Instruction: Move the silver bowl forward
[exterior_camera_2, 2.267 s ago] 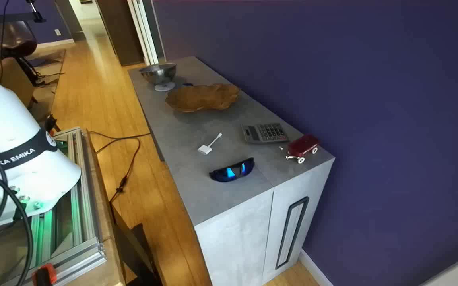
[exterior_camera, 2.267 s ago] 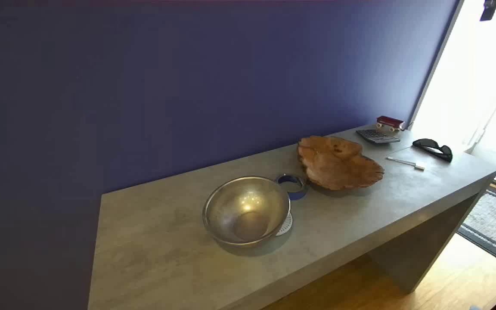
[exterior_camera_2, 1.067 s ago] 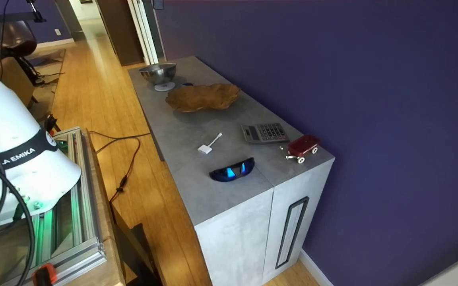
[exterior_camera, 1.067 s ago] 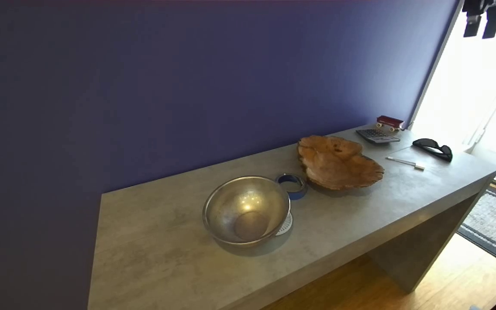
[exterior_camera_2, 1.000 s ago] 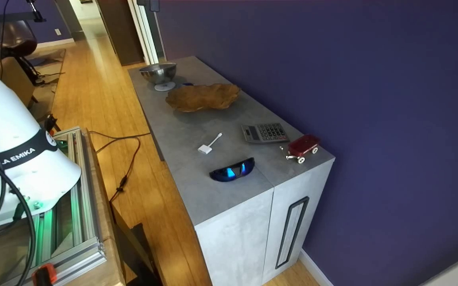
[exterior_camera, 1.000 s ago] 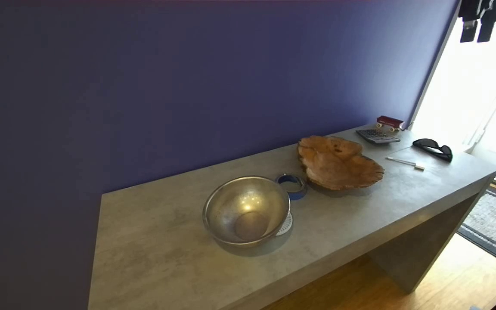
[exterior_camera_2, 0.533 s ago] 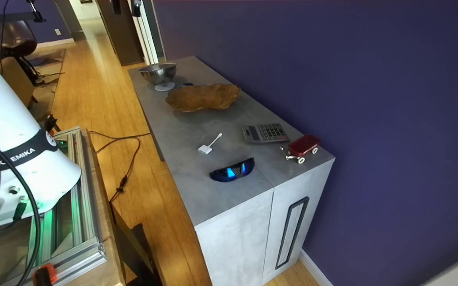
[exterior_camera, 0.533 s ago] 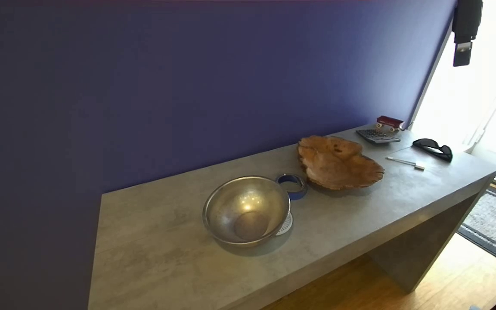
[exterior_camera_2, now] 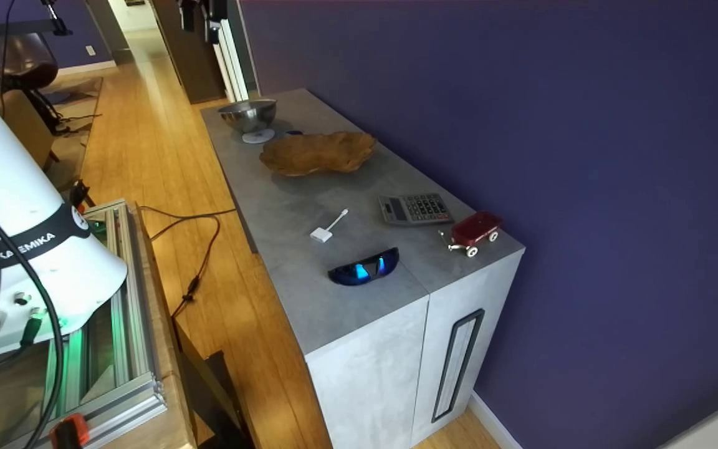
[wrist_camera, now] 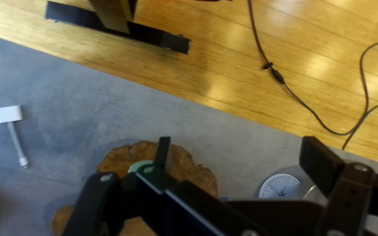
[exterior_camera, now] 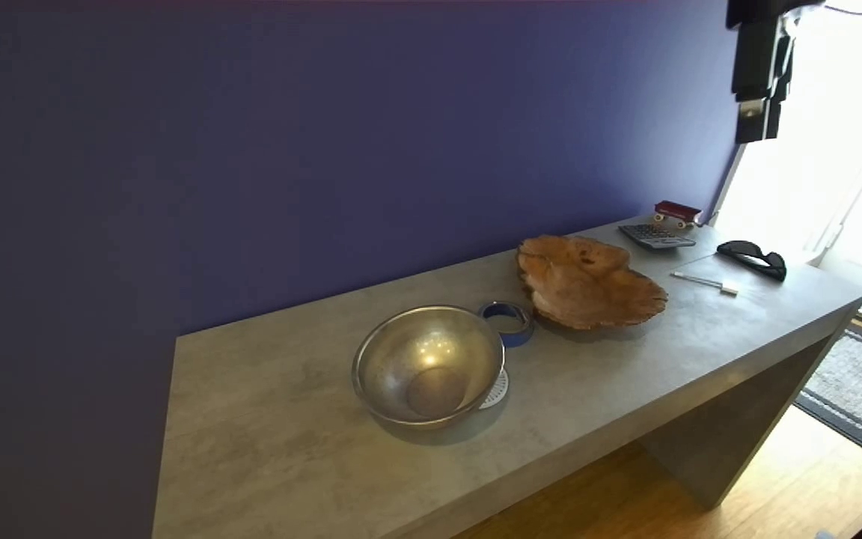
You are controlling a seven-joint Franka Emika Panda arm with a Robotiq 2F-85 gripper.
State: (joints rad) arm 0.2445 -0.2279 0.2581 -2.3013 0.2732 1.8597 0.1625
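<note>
The silver bowl [exterior_camera: 431, 367] is round and shiny and stands upright on the grey counter [exterior_camera: 266, 419]; it also shows at the far end in an exterior view [exterior_camera_2: 248, 114]. Its near side overlaps a white slotted disc [exterior_camera: 497, 389]. In the wrist view only a bit of the bowl [wrist_camera: 317, 197] shows behind a finger; the rest is hidden. My gripper [wrist_camera: 238, 154] is open with nothing between its fingers. It hangs high above the counter in both exterior views [exterior_camera: 759, 135] [exterior_camera_2: 199, 30], well apart from the bowl.
The brown wooden dish [exterior_camera: 588, 281] stands beside the bowl, with a blue ring [exterior_camera: 517, 338] between them. A white adapter [exterior_camera_2: 321, 234], sunglasses [exterior_camera_2: 364, 267], calculator [exterior_camera_2: 418, 207] and red wagon [exterior_camera_2: 474, 229] lie at the other end. The purple wall [exterior_camera: 326, 150] runs along the counter's back.
My gripper has come down from the top edge in both exterior views and toward the bowl's end of the counter. It has also turned. The bowl and the other things have not moved.
</note>
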